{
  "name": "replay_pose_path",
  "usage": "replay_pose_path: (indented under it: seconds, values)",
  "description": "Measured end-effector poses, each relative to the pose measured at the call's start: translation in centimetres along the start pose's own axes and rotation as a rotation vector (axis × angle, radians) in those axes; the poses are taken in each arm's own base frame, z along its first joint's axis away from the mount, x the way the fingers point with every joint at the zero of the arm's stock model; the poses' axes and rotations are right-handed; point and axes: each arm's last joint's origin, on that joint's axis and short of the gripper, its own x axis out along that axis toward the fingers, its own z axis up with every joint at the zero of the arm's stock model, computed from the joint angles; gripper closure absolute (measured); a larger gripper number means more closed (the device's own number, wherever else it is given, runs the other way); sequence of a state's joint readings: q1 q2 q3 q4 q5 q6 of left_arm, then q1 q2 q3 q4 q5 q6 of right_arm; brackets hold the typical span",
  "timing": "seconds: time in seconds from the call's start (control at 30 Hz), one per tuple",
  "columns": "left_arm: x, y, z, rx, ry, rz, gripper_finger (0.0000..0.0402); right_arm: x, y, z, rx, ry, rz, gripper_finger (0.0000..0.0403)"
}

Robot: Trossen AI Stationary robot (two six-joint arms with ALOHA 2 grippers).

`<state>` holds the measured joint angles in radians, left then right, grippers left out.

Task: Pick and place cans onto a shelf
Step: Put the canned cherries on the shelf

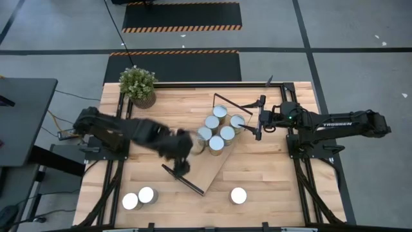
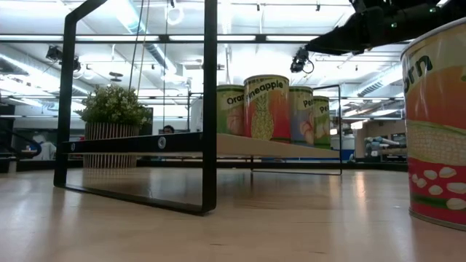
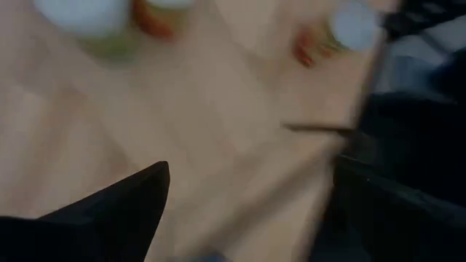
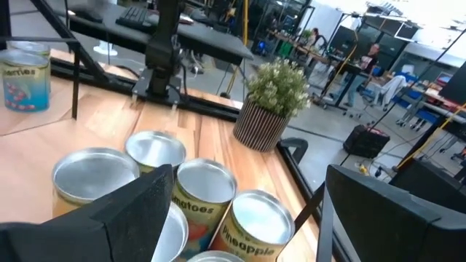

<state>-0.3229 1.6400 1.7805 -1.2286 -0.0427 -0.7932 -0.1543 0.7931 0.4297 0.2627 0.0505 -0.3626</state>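
The light-wood shelf [image 1: 215, 169] lies slantwise mid-table, with black wire frames at its ends. Several silver-topped cans [image 1: 216, 143] stand clustered on its far half; they also show in the low view [image 2: 266, 105]. Three more cans stand on the table near the front edge: two at the left [image 1: 139, 198] and one at the right [image 1: 239, 195]. My left gripper [image 1: 182, 166] [image 3: 251, 171] is open and empty over the shelf's near half, just left of the cluster. My right gripper [image 1: 256, 120] [image 4: 247, 218] is open and empty beside the cluster's far-right can [image 1: 237, 121].
A potted plant [image 1: 138, 86] stands at the table's far left corner. The lone can looms large at the right of the low view [image 2: 437, 124]. The shelf's near wire frame [image 1: 183, 179] stands up from the table. Bare tabletop [image 1: 270, 167] lies right of the shelf.
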Motion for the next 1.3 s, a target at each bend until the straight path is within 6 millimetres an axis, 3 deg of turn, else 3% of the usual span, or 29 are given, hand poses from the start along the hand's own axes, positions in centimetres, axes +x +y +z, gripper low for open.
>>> replay_pose_path:
  seconds: [0.13, 0.23, 0.5, 0.8, 1.0, 1.3]
  values:
    - [-0.6, -3.1, -4.0, -0.148, 0.064, -0.038, 0.0008, 0.2, -0.1, 0.0, -0.004, -0.005, -0.010, 0.0034]
    - [-0.5, -4.7, -7.3, -0.234, 0.110, 0.035, 0.0008, 0.4, 0.0, -0.1, 0.002, -0.002, -0.009, 0.0034]
    - [1.4, -6.9, -14.6, -0.368, 0.296, 0.328, 0.0010, 0.9, 0.2, 0.1, 0.025, -0.029, -0.004, 0.0034]
    - [2.4, -7.8, -18.1, -0.259, 0.347, 0.404, 0.0013, 1.4, 0.6, 0.3, 0.057, -0.067, 0.010, 0.0034]
    - [4.8, -7.5, -20.9, -0.132, 0.391, 0.482, 0.0013, 1.7, 1.1, 0.4, 0.064, -0.079, 0.029, 0.0034]
    - [7.0, -7.2, -21.7, 0.002, 0.367, 0.422, 0.0013, 1.8, 1.3, 0.5, 0.064, -0.091, 0.037, 0.0034]
